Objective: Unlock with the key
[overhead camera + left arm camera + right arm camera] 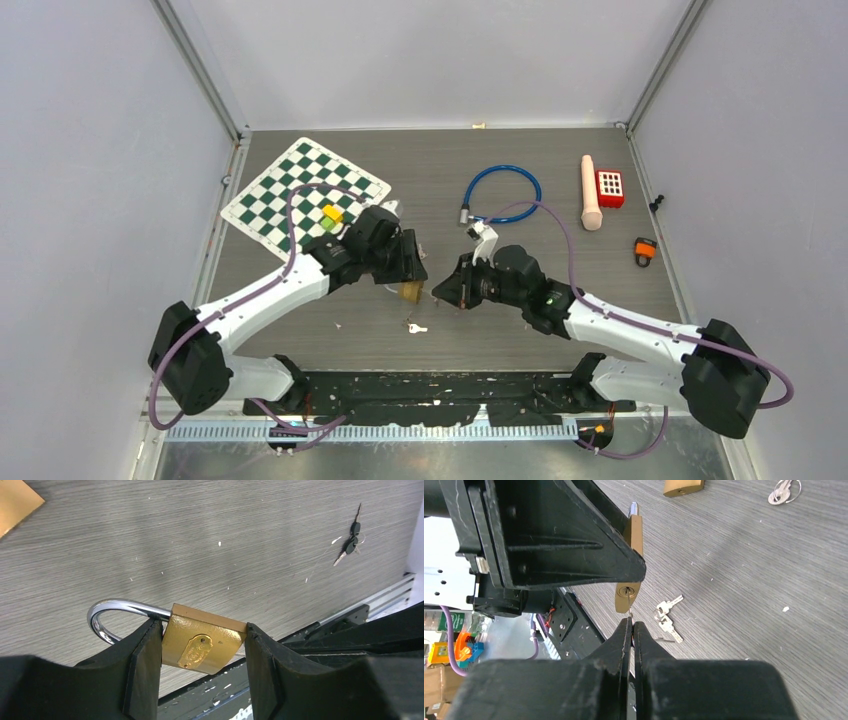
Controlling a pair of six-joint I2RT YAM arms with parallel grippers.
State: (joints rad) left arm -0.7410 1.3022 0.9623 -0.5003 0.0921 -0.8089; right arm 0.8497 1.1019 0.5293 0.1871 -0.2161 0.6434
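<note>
While the left gripper is clamped on the padlock, its two matte black, wedge-shaped fingers press the flat sides of the brass body. The body is a smooth golden block with a small oval plate riveted on its face. Its polished steel shackle curves out past the left finger in a bright U. The padlock is lifted off the bench, a dark grey surface with fine straight grain and scattered white flecks.

From the right wrist view the same padlock hangs edge-on, with its round keyhole facing the right gripper. That gripper is pinched fully together, its long black fingers tapering to a narrow point just below the keyhole. A thin sliver of metal at the tips looks like the tip of a key, though it is too small to be sure. It sits just short of, or touching, the keyhole.

Beyond the fingertips a bunch of flat silver keys lies on the bench. Farther off are a second brass padlock and a ringed set of silver keys. A pair of black-headed keys lies well apart in the left wrist view.

From above, a green-and-white chequered mat, a blue cable loop, a beige cylinder and a red keypad block sit toward the back.
</note>
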